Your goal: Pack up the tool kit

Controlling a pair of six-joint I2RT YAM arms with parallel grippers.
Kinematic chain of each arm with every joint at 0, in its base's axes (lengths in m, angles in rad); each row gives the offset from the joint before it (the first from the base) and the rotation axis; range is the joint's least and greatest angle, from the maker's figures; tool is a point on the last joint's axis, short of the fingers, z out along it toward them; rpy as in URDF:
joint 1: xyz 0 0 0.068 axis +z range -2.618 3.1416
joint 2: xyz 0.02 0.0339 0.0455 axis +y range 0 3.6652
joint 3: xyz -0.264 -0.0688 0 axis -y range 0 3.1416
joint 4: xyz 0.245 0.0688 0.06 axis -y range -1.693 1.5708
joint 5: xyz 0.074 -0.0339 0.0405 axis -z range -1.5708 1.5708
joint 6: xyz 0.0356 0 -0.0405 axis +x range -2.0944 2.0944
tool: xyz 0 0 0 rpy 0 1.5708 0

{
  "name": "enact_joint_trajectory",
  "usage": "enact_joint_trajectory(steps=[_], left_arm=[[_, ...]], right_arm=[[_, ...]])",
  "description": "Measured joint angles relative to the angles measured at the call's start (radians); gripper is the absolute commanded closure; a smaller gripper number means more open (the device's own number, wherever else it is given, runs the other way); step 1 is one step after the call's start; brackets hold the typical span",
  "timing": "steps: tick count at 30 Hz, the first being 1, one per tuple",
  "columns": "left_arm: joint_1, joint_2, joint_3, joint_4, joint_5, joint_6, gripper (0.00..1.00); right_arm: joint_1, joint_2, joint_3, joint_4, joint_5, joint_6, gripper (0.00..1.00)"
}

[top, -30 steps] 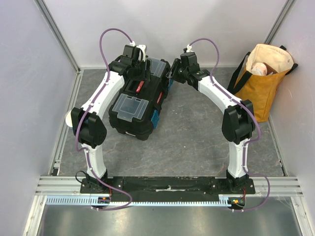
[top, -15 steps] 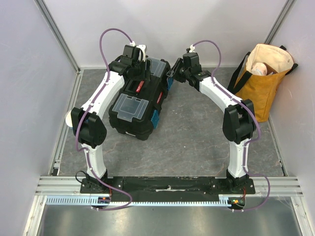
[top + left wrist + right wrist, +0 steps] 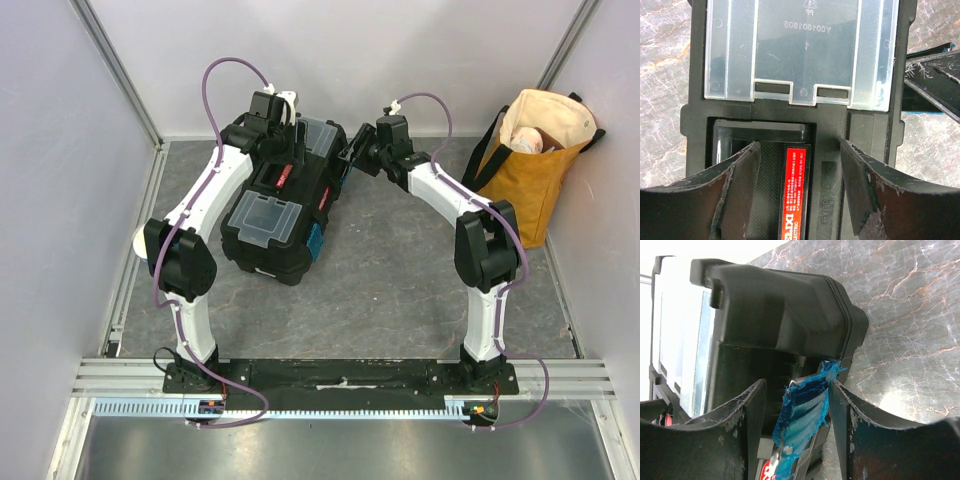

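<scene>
1. Since the toolbox (image 3: 275, 215) lies lid-up and closed on the far left part of the table (image 3: 400, 290), the top view shows both arms reaching to its far end. The left gripper (image 3: 280, 140) hangs over the red handle panel (image 3: 285, 178). The right gripper (image 3: 350, 157) comes in from the right against the box's far right side. The yellow tote bag (image 3: 530, 170) stands well apart at the far right, and neither gripper is near it. No loose tools show, so I judge the work is down to fastening the box.

2. Looking down from the left wrist, two fingers (image 3: 735, 180) stand apart on either side of the handle strip with its red label (image 3: 795, 195). A gap shows on the right side, so nothing is clamped. The far clear lid (image 3: 800, 45) lies shut just beyond them. This placing probably serves to steady the lid while the other arm works.

3. Seen from the right wrist, the fingers (image 3: 745, 415) are spread with the blue latch (image 3: 805, 415) between them. The latch lies close against the right-hand finger, with a dark gap on the other side. It is bracketed rather than pinched, most likely so that it can be pressed home against the box wall.
</scene>
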Motion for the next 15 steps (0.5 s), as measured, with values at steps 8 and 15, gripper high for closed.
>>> enact_joint_trajectory(steps=[8, 15], left_arm=[[0.000, -0.003, -0.006, 0.006, 0.000, 0.000, 0.29], [0.000, -0.005, -0.009, 0.008, 0.000, 0.000, 0.29]], right_arm=[[0.000, -0.008, -0.049, 0.048, -0.018, 0.026, 0.39], [0.000, -0.034, -0.053, 0.056, -0.030, 0.031, 0.39]])
